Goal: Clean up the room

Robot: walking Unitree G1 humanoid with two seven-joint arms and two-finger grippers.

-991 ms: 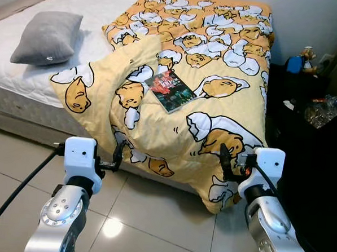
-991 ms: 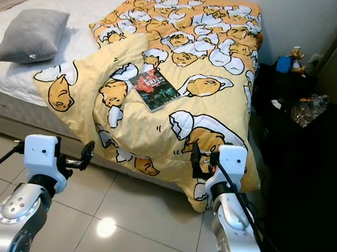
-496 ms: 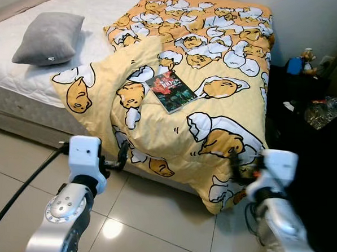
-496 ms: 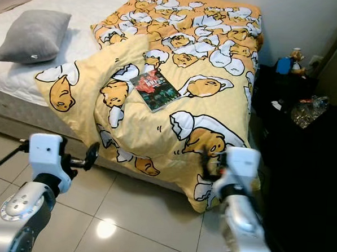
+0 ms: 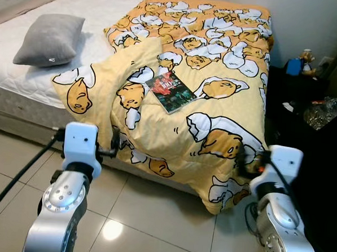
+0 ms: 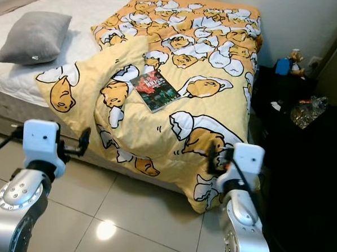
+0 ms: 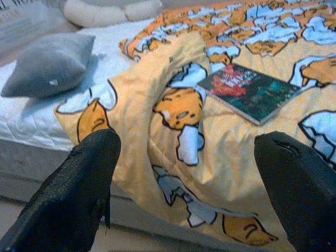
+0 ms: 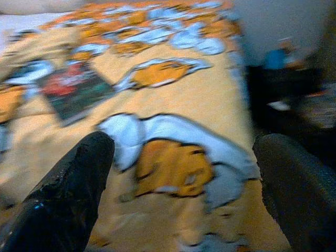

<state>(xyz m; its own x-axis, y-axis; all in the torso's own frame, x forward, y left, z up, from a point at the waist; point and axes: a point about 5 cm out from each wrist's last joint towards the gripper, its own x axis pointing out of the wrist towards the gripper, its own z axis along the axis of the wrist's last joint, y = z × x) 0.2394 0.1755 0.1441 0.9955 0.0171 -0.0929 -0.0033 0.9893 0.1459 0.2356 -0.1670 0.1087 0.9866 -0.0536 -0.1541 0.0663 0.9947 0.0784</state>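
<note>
Lying on the bed (image 5: 84,8): one yellow quilt (image 5: 215,94) draping over the edge, one book (image 5: 171,92) flat on it, one grey pillow (image 5: 50,38). Hovering wide open before the quilt's hanging edge: left gripper (image 7: 184,184), right gripper (image 8: 184,189).

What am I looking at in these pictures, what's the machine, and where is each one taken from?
This is a walking humanoid robot tidying a bedroom. Two pictures come from cameras in its head, looking down past its silver arms. The left tool and right tool each have two black fingers, spread open and holding nothing. The other two pictures come from cameras on each wrist, looking out between those fingers. In front stands a bed with a rumpled yellow cartoon-print blanket hanging over its edge toward the tiled floor. A book lies on the blanket, and a grey pillow rests on the white mattress. A dark cluttered stand is beside the bed.
</note>
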